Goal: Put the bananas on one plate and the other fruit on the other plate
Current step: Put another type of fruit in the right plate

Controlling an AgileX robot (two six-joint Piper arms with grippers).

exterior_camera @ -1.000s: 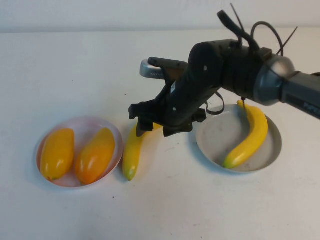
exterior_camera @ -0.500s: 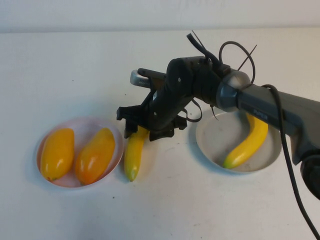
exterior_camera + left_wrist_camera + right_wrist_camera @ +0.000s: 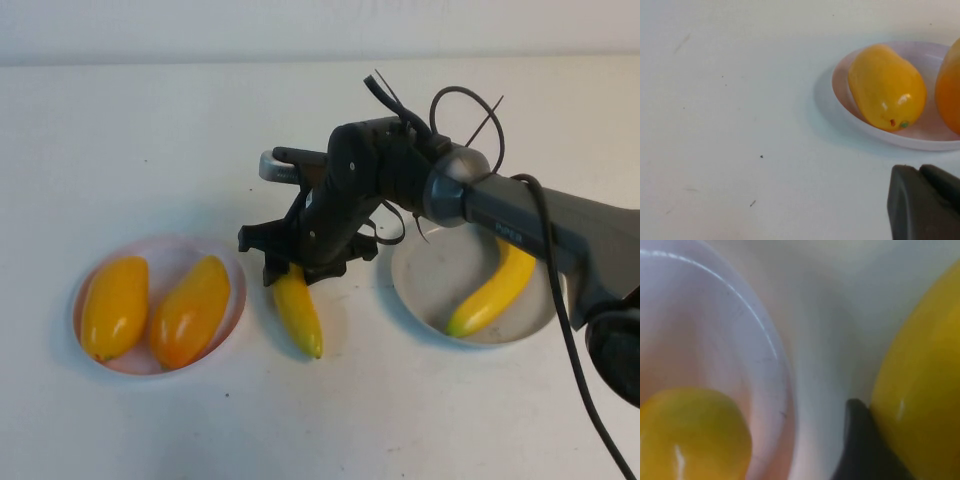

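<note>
Right gripper [image 3: 290, 262] sits at centre frame in the high view, jaws closed on the upper end of a slim curved yellow plastic banana [image 3: 299, 312]. This banana's lower tip points toward lower centre, over the white table [image 3: 150, 130], between the two plates. I cannot tell whether the tip touches the table. In the right wrist view one dark fingertip [image 3: 860, 440] presses against the banana's yellow skin [image 3: 925, 390].

Second yellow plastic banana [image 3: 495, 285] lies in the round grey-blue plate with raised rim [image 3: 420, 295], right of centre, running diagonally across it.

Round pale pink plate with low rim [image 3: 165, 245] is at lower left of the high view. It holds both plump oval fruits side by side: the yellow-orange one [image 3: 114, 305] on the left, the redder-blushed one [image 3: 190, 310] on the right, just beside each other.

My left gripper [image 3: 927, 202] shows only in the left wrist view, as a dark shape at the lower right corner, near the pink plate's rim [image 3: 900, 140]. Its jaws are closed, with nothing between them.
</note>
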